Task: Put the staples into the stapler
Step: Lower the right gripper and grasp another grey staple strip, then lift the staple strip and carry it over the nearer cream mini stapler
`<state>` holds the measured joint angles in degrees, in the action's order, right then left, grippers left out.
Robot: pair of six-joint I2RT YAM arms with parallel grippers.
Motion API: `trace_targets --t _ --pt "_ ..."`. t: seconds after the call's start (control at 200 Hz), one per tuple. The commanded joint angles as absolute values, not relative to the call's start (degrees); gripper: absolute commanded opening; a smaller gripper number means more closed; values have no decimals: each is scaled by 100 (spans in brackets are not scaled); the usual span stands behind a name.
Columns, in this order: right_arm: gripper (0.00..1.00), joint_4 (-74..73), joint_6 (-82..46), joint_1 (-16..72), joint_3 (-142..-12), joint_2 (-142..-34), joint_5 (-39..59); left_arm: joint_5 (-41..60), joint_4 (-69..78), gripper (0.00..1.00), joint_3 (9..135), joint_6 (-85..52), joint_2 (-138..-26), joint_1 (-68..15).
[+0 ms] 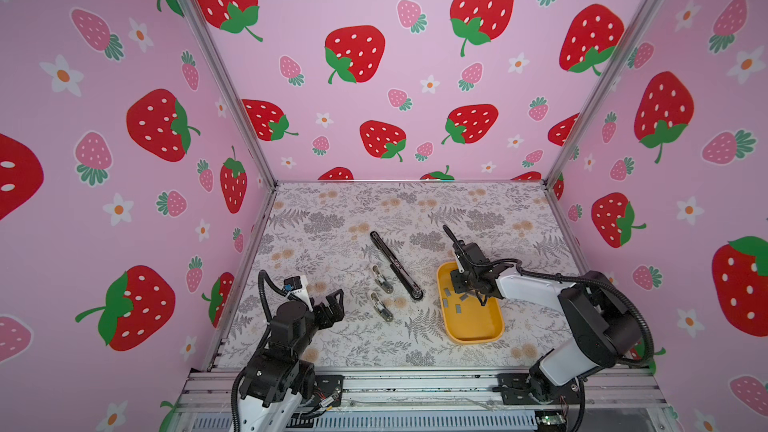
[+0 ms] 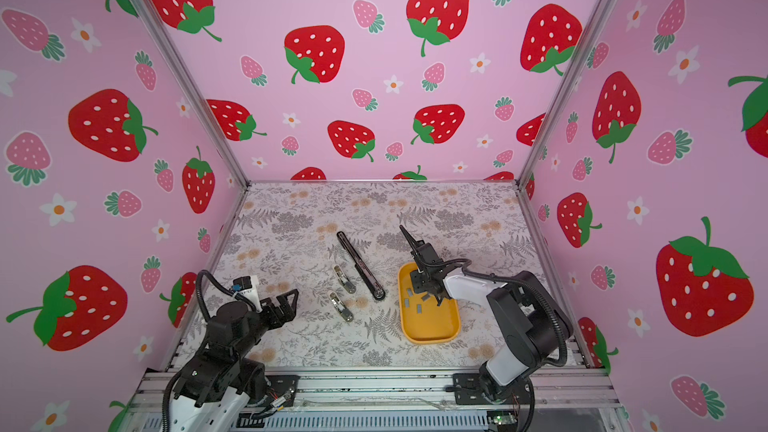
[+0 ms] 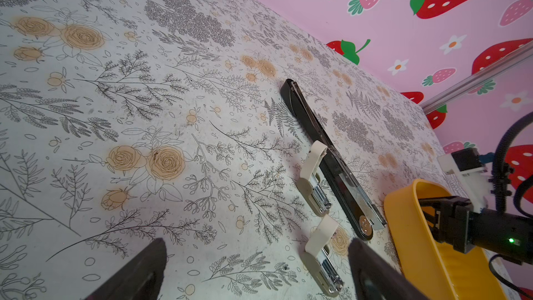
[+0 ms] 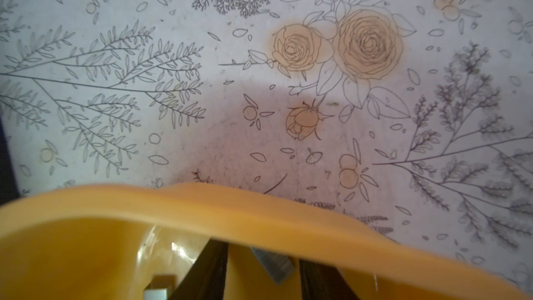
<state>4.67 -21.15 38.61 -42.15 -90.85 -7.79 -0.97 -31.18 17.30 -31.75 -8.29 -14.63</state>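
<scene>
The stapler (image 1: 395, 264) (image 2: 360, 264) is long, slim and black, and lies opened flat on the floral table; its metal channel shows in the left wrist view (image 3: 337, 168). Several grey staples (image 1: 457, 308) (image 2: 419, 307) lie in the yellow tray (image 1: 473, 340) (image 2: 432, 340). My right gripper (image 1: 478, 297) (image 2: 438, 297) (image 4: 265, 275) reaches down into the tray, jaws apart. One staple strip (image 4: 272, 264) lies tilted between its fingers, with a gap on one side. My left gripper (image 1: 336, 305) (image 2: 291, 305) (image 3: 256, 249) hovers wide open and empty, left of the stapler.
Two small stubby white-topped staplers (image 1: 382, 280) (image 1: 381, 307) lie just left of the black one, also in the left wrist view (image 3: 314, 180) (image 3: 323, 258). The tray (image 3: 409, 226) (image 4: 173, 200) sits right of the stapler. Strawberry-print walls close in three sides.
</scene>
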Motion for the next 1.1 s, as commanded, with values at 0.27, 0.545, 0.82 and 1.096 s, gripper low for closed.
trace_targets --t 0.27,0.545,0.82,1.096 --pt "31 516 -2215 3841 -3875 -8803 -794 -116 -3156 99 1670 -3201 -826 -1483" --pt "18 526 -2192 3841 -3889 -8900 -928 -123 -3156 99 1670 -3206 -826 -1484" --pt "28 579 -2193 3841 -3964 -9058 -957 -123 -3162 99 1670 -3209 -822 -1481" --pt "28 628 -2179 3841 -4069 -9250 -923 -123 -3169 99 1671 -3208 -826 -1481"
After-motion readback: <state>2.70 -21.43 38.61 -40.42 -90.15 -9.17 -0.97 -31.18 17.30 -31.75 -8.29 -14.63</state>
